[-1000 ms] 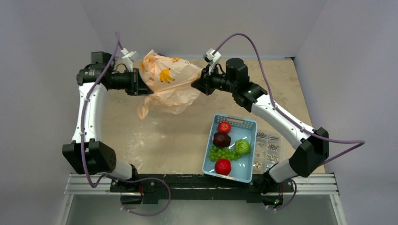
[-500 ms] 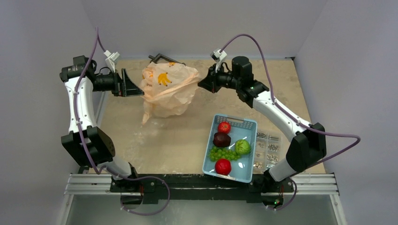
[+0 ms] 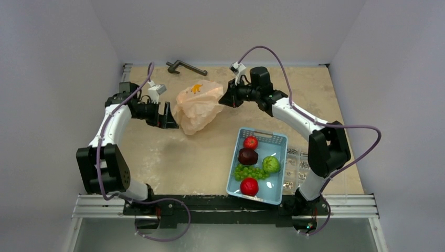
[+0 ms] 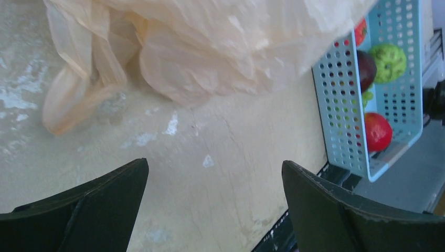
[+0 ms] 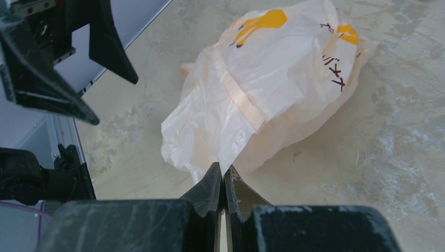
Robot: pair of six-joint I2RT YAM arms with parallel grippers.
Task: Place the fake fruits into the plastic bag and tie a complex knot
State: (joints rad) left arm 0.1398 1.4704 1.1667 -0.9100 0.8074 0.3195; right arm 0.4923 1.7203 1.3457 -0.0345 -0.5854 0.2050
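Left pincer (image 4: 213,164) has its 2 dark fingers wide apart and holds nothing. It hangs low over the sandy table top (image 3: 168,157), just beside the left side of the thin, crinkly, pale-orange plastic bag (image 3: 198,107). Right pincer (image 5: 221,170) has its 2 fingers pressed together on a fold at the bag's edge, on the bag's right side. The bag sits in a puffy heap on the far half of the table, between the 2 pincers. It has a yellow-orange picture on top and dark orange letters on 1 side.

A light-blue plastic basket with holes (image 3: 262,135) stands near the right arm's base, well apart from the bag. Inside it, from far to near, lie a small red round plastic fruit (image 3: 251,142), a dark maroon fruit (image 3: 247,156), a green grape bunch (image 3: 249,171) with a light-green round fruit (image 3: 271,165) on its right, and a second red round fruit (image 3: 249,186). All 5 are in the basket.

A clear box of small metal bits (image 3: 299,168) lies just right of the basket. A dark bent metal bar (image 3: 186,66) lies by the far edge of the table.
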